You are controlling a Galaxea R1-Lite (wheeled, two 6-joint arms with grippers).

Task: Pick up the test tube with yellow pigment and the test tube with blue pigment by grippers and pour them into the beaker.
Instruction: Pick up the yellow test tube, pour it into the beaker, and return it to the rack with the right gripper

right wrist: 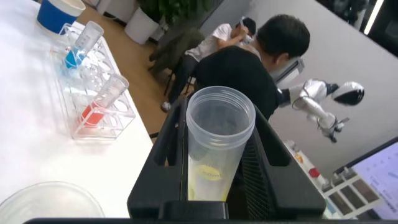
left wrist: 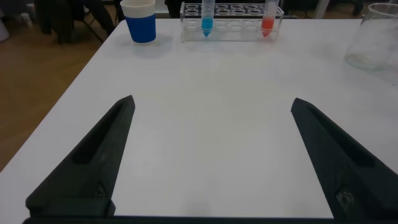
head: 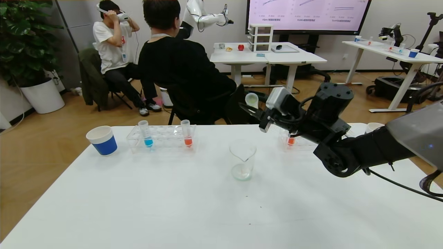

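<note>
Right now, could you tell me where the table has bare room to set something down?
The widest bare patch is the near half of the table, in front of the beaker. A smaller gap lies between the beaker and the left tube rack. The far edge is crowded: blue cup, both racks, and the right gripper holding the yellow tube there.

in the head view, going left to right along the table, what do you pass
paper cup → blue tube → orange-red tube → beaker → right gripper holding the yellow tube → second orange-red tube
</note>
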